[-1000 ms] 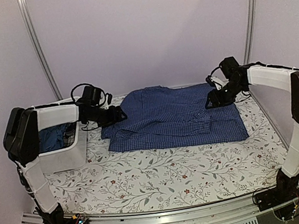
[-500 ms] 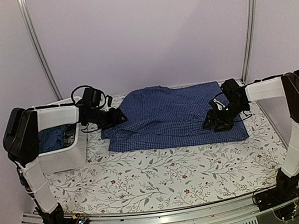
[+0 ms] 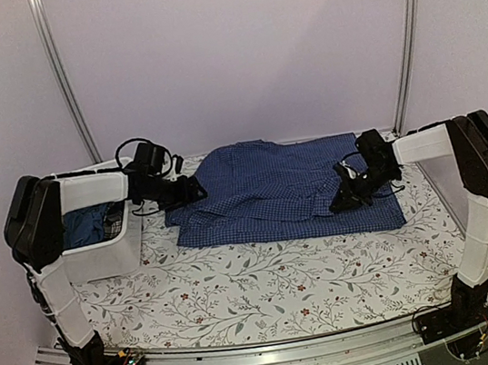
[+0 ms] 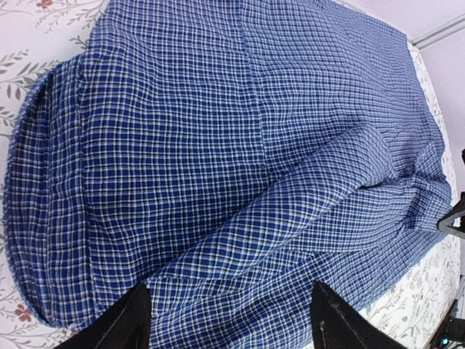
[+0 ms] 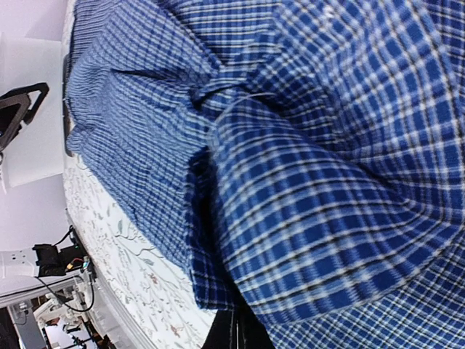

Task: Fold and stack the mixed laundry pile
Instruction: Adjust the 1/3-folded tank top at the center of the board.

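The blue-and-white checked shirt (image 3: 272, 187) lies spread flat on the far half of the table. Its sleeve is folded across the front (image 4: 305, 196). My left gripper (image 3: 197, 188) hovers at the shirt's left edge, open, its fingertips (image 4: 127, 323) wide apart over the cloth with nothing between them. My right gripper (image 3: 339, 203) is down on the shirt's right side, shut on a raised fold of the shirt (image 5: 327, 182) near the cuff. Its fingers (image 5: 236, 336) are pressed together under the cloth. More of the laundry pile, a dark blue piece (image 3: 83, 227) and a plaid piece (image 3: 115, 222), sits in the tub.
A white plastic tub (image 3: 99, 255) stands at the table's left, beneath the left arm. A floral tablecloth (image 3: 268, 280) covers the table. Metal posts (image 3: 63, 81) rise at the back corners, and a rail (image 3: 280, 361) runs along the near edge.
My right gripper came down from above the shirt's right part onto the sleeve, shifted slightly left and went from open to shut on the cloth. The left gripper stayed put.
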Controlling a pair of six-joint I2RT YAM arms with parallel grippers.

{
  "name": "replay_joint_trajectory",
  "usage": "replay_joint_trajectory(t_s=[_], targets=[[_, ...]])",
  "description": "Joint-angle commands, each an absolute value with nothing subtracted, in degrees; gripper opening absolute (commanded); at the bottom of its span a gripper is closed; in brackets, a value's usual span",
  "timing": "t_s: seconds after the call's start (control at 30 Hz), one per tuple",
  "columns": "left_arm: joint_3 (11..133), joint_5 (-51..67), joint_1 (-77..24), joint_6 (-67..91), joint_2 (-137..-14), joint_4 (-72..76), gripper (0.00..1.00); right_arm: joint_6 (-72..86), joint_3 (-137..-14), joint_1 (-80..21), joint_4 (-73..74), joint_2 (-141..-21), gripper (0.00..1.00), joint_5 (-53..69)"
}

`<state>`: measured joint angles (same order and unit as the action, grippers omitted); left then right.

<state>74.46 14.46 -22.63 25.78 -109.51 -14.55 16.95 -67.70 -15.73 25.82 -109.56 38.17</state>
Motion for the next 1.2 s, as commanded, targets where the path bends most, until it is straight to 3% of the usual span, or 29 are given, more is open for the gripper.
replay_joint_trajectory(t_s=[0.0, 0.57, 0.67, 0.73, 0.87, 1.17], targets=[[74.2, 13.8, -22.7, 24.3, -106.8, -15.3, 0.75, 19.5, -69.0, -14.7, 28.3, -105.6, 0.0, 45.6], [71.6, 13.4, -22.7, 24.5, -105.9, -15.2, 0.75, 19.5, -61.3, -4.6, 33.7, -106.5, 0.01, 47.4], [71.9, 13.5, -22.8, 23.8, -106.1, -15.4, 0.76, 16.6, -61.7, -4.6, 36.2, -107.7, 0.27, 42.4], [72.3, 13.5, -23.2, 23.1, -106.5, -15.7, 0.76, 16.1, -62.5, -4.6, 37.0, -107.1, 0.31, 39.3], [73.1, 13.1, -23.9, 21.9, -107.4, -16.3, 0.76, 15.0, -65.6, -4.7, 36.3, -104.5, 0.52, 36.1], [75.3, 13.6, -24.6, 21.9, -109.4, -16.6, 0.76, 13.3, -82.8, -5.4, 36.1, -108.8, 0.61, 35.4]])
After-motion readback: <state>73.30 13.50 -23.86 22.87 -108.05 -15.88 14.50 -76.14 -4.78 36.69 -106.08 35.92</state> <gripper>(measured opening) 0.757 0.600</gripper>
